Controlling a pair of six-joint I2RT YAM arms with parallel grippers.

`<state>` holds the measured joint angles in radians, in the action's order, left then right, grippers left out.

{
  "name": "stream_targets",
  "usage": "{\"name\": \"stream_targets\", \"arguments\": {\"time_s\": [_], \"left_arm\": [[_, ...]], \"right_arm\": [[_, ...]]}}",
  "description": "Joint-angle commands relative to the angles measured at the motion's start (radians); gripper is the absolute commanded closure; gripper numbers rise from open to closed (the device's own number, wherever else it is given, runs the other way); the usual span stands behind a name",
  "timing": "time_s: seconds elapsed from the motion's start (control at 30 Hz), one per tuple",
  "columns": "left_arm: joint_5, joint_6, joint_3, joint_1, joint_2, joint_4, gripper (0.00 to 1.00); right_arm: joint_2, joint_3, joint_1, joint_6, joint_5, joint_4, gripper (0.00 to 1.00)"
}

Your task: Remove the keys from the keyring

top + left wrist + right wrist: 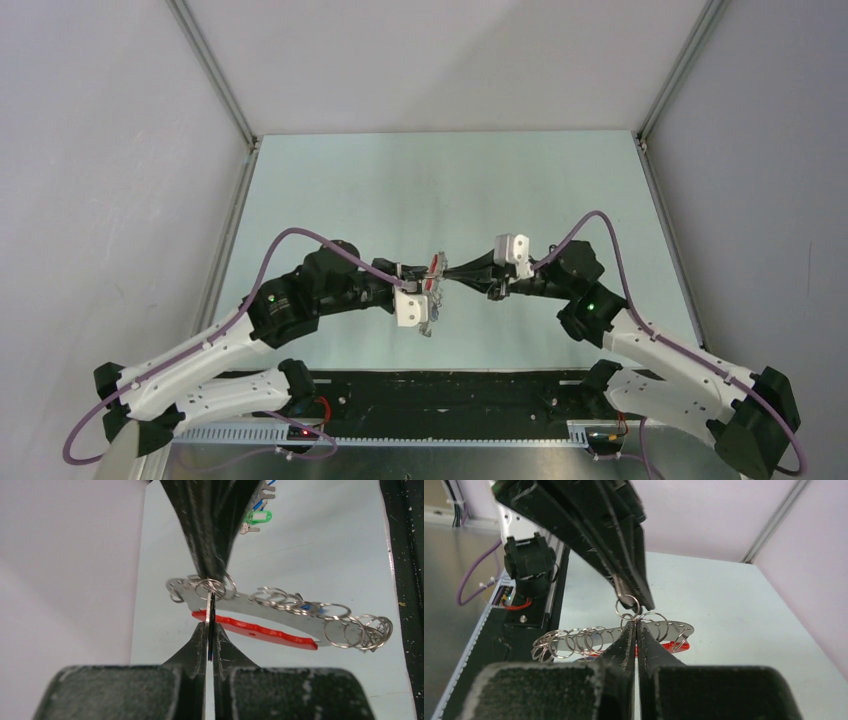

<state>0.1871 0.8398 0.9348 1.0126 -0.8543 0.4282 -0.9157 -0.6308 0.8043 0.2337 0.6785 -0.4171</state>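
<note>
Both claws are shut and meet in the air above the table [400, 190], with the keyring [260, 631] held between them. The left gripper [210, 630] is pinched on a thin flat strip of silver metal at one end of the keyring. The strip shows edge-on, so I cannot tell whether it is a key or the rim of the silver plate [250, 607]. The right gripper [635, 630] is closed from the opposite side on the small split rings [216, 586] clustered at that same end. The keyring hangs roughly level, clear of the table, with its red loop showing along one edge of the plate and more rings strung along the other edge. Most of those rings look bare. A blue fleck [310, 608] among them may be a tag, and I can make out no keys dangling from them. Farther off on the table lies a bunch with a green tag [260, 516], and something blue beyond it is partly hidden by the right claw. I cannot tell whether anything lying there came off this ring. By my reading the task is mid-way at best: both grips are set, but nothing is visibly parting. Whatever is held has yet to be worked round a ring's coil and pulled free.
</note>
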Motion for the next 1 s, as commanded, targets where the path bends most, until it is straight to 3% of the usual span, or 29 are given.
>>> {"name": "stream_targets", "arguments": {"time_s": [0.0,0.17,0.3,0.43,0.6,0.67,0.8,0.97], "left_arm": [[0.003,0.016,0.005,0.003,0.018,-0.042,1.0],[0.01,0.016,0.003,0.003,0.007,-0.041,1.0],[0.016,0.014,0.005,0.004,0.001,-0.041,1.0],[0.007,0.015,0.005,0.005,0.003,-0.041,1.0],[-0.016,-0.007,0.015,0.004,-0.016,-0.042,1.0],[-0.035,-0.036,0.03,0.005,-0.042,-0.042,1.0],[-0.079,-0.135,0.084,0.005,-0.131,-0.042,1.0],[-0.033,-0.497,0.159,0.005,-0.34,-0.126,1.0]], "right_arm": [[0.054,-0.03,-0.066,-0.203,-0.037,-0.121,1.0],[0.09,0.068,-0.107,-0.386,-0.126,-0.374,1.0],[0.075,0.093,-0.101,-0.436,-0.083,-0.458,1.0],[0.096,0.094,-0.102,-0.361,-0.088,-0.358,1.0],[0.213,0.094,-0.103,-0.244,-0.151,-0.071,1.0],[0.271,0.094,-0.108,-0.207,-0.28,0.053,1.0],[0.37,0.094,-0.14,-0.222,-0.732,0.22,1.0],[0.442,0.051,-0.185,-0.199,-1.273,0.237,1.0]]}}
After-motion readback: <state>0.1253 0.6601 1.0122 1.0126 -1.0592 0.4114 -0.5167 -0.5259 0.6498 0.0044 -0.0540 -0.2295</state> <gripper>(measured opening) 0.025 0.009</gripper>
